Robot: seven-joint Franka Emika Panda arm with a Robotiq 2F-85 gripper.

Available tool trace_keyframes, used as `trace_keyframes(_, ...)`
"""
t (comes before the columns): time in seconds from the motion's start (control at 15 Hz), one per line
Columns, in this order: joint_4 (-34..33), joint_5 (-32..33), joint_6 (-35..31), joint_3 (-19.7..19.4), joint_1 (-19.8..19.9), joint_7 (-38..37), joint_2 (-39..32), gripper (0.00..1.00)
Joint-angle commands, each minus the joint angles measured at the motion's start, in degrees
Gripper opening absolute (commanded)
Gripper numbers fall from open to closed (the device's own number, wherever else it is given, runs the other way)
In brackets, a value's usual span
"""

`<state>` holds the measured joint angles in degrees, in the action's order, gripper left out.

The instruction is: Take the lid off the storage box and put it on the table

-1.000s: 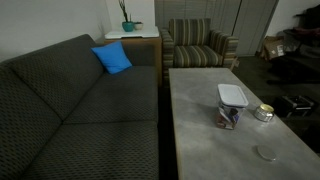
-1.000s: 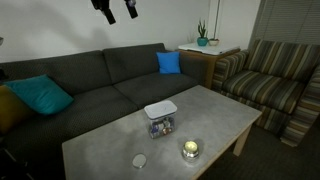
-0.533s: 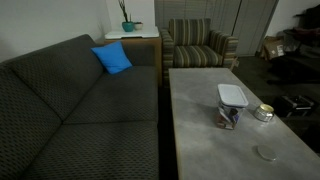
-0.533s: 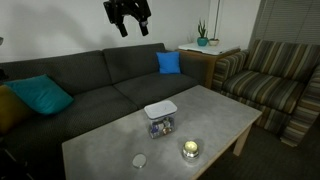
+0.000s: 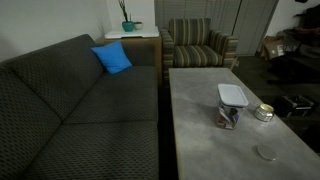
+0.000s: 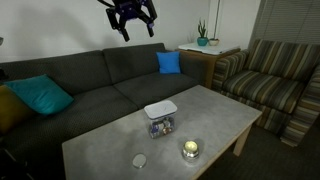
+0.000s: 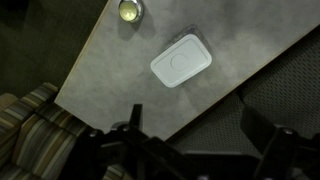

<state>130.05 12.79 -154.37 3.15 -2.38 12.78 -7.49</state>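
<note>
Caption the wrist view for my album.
Open gripper, high up, looks down on the table, the lid and a round tin.

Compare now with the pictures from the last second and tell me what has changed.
In an exterior view the gripper, high above the sofa, has come further down into the picture and shifted slightly toward its right edge. Its jaws stay open and empty; nothing was grasped or released. The lid still sits on the storage box on the table; nothing there moved.

The end effector (image 6: 135, 24) is black with purple parts, apparently with two chunky prongs.
</note>
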Motion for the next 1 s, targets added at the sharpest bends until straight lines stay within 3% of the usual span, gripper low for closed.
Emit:
trace_keyframes(0.0, -9.48, -4.89, -4.59, 1.45, 3.09, 15.22, -11.27, 1.0)
trace_keyframes(0.27, -22.8, -9.6, 1.63, 6.25, 7.69, 27.87, -22.16, 1.0)
trace_keyframes(0.6, -37.07, -8.27, 11.78, 9.06, 8.1, 37.21, -34.16, 1.0)
trace_keyframes(0.67, -31.16, -8.42, 6.98, 7.44, 7.18, 33.37, -30.02, 1.0)
trace_keyframes(0.93, -35.86, -8.58, 9.64, 8.07, 7.04, 35.68, -34.04, 1.0)
